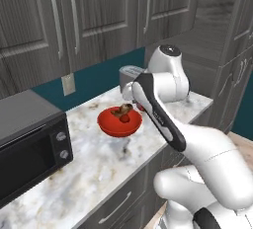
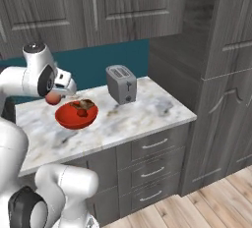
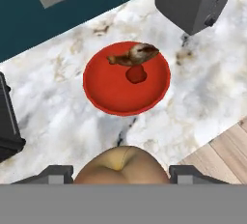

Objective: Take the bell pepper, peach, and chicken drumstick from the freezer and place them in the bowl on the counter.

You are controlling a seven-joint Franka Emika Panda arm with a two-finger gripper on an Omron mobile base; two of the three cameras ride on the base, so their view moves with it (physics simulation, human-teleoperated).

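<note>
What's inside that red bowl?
The red bowl holds a chicken drumstick and a small red bell pepper. Whatever lies beneath them is hidden.

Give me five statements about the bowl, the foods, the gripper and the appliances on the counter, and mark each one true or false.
1. The chicken drumstick lies in the red bowl. True.
2. The bell pepper sits on the bare counter beside the bowl. False: it is inside the bowl, next to the drumstick.
3. The gripper holds the peach between its fingers. True.
4. The peach is already resting in the bowl. False: it is still in the gripper, above the counter near the bowl's edge.
5. The toaster stands between the bowl and the microwave. False: the bowl is between them, toaster on one side, microwave on the other.
</note>
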